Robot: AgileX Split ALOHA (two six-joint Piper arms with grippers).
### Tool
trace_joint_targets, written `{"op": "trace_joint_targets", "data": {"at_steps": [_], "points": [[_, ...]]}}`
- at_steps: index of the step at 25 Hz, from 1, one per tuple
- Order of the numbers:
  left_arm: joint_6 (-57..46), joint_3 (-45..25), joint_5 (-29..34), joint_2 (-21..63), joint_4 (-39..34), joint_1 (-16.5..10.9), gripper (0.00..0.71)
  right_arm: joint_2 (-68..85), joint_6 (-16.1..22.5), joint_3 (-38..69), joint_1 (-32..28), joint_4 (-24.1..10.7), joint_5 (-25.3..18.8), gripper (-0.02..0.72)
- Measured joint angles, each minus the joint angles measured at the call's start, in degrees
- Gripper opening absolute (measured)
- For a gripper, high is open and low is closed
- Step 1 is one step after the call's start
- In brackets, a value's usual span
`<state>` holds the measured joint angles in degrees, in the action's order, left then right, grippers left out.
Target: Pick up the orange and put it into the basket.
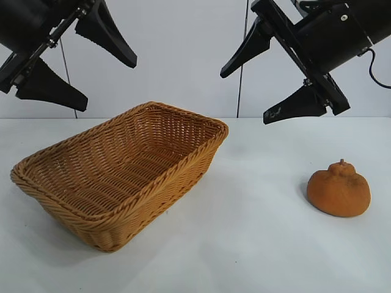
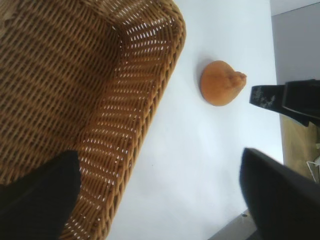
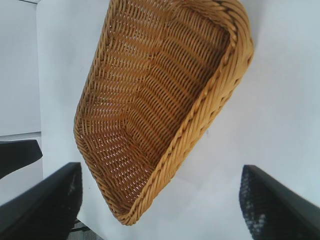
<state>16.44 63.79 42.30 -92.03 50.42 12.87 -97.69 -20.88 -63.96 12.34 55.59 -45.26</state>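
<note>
Right pincer (image 1: 276, 79) hangs wide and empty above the orange (image 1: 339, 190) at the worktop's (image 1: 256, 244) four o'clock; drop straight, straddling its knob.

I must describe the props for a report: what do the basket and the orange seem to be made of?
Basket: woven wicker or rattan-like strands, tan-orange, slight sheen, with open weave and a braided rim; could be synthetic. Orange: dull, rough, bumpy skin with a knob and stem; real or imitation fruit cannot be told.

Woven wicker basket (image 1: 122, 177), rough matt orange (image 1: 339, 192), smooth white table (image 1: 256, 244)
</note>
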Motion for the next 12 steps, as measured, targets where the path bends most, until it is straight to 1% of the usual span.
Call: {"op": "trace_joint_targets", "data": {"at_steps": [3,6,9,12], "points": [[0.0,0.0,-0.2,0.0,0.0,0.0,0.615,0.0,0.0,0.0,0.0,-0.13,0.0,0.587],[0.0,0.0,-0.14,0.71,-1.25,-0.7,0.615,0.0,0.0,0.0,0.0,-0.17,0.0,0.587],[-2.64,0.07,0.03,3.4,-5.24,-2.49,0.615,0.0,0.0,0.0,0.0,-0.36,0.0,0.587],[-10.11,0.25,0.26,7.19,-11.55,-3.78,0.615,0.0,0.0,0.0,0.0,-0.42,0.0,0.587]]}}
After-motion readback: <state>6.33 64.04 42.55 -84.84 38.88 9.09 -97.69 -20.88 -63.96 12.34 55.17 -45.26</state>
